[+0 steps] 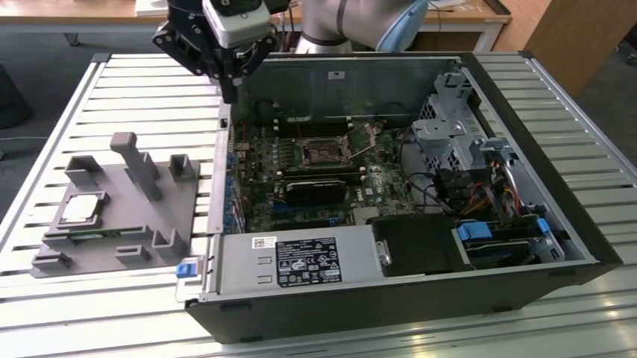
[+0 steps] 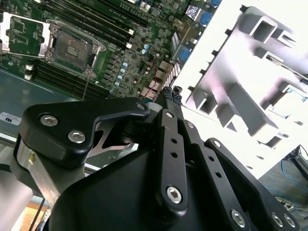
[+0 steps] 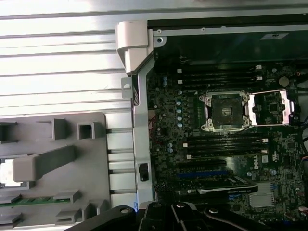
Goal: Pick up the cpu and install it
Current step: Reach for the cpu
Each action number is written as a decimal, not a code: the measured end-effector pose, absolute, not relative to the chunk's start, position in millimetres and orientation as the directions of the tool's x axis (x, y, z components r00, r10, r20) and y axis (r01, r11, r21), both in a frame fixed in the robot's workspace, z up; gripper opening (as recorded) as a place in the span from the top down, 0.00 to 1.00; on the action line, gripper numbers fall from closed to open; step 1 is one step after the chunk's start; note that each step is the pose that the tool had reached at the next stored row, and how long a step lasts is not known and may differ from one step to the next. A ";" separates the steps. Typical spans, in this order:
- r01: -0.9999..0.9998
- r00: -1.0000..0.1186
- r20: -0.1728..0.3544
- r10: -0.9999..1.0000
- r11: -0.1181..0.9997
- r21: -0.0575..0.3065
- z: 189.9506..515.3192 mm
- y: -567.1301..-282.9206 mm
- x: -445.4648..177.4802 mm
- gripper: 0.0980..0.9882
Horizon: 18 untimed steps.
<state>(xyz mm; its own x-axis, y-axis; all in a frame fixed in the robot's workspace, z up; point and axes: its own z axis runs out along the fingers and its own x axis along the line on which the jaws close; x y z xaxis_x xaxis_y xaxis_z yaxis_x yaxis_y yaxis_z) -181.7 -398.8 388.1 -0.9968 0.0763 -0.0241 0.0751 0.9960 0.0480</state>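
The cpu (image 1: pixel 80 209) is recorded lying flat on the grey fixture tray (image 1: pixel 100 255) at the exterior view's left, well apart from the gripper (image 1: pixel 229 95), which is held, jaws closed on nothing, above the open computer case's (image 1: pixel 398 313) side wall.

Slatted aluminium table (image 1: pixel 139 89), bright glare on slats. Exterior view: wooden desk (image 1: pixel 80 16) at 11 o'clock, wooden cabinet (image 1: pixel 572 33) at 1, grey floor (image 1: pixel 612 112) at 3.
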 end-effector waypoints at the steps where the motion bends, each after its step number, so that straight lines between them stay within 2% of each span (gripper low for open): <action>1: 0.075 -0.997 -0.024 0.076 0.996 0.048 388.0 -398.8 -181.9 0.99; 18: 0.075 -0.997 -0.024 0.076 0.996 0.049 387.2 -398.8 -185.8 0.99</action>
